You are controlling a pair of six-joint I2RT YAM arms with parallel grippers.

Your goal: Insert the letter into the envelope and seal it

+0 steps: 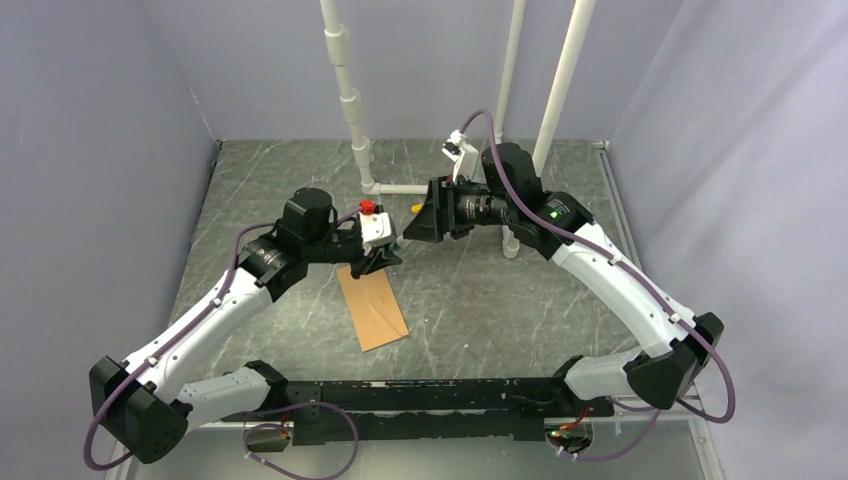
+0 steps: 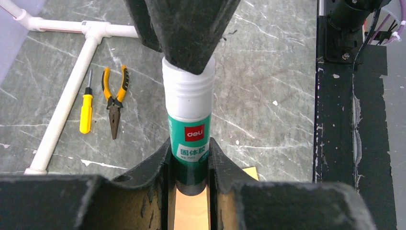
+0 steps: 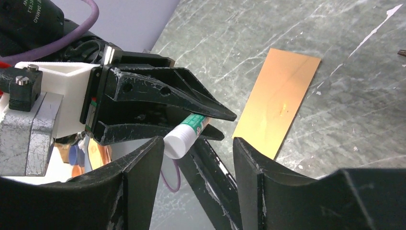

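My left gripper [image 1: 390, 256] is shut on a green glue stick [image 2: 189, 120] with a white cap, and holds it above the table near the far end of the envelope [image 1: 372, 308]. The envelope lies flat, kraft-brown, and its flap is not clear to see. It also shows in the right wrist view [image 3: 280, 108] and under the left fingers [image 2: 191, 211]. My right gripper [image 3: 197, 143] is open, its jaws on either side of the stick's white cap [image 3: 179, 141], the cap close to one finger. No separate letter shows.
A yellow screwdriver [image 2: 86, 108] and yellow-handled pliers [image 2: 114, 103] lie beside a white pipe frame [image 2: 67, 100] at the back. White pipes [image 1: 350, 100] rise behind the arms. A black rail [image 1: 430, 395] runs along the near edge.
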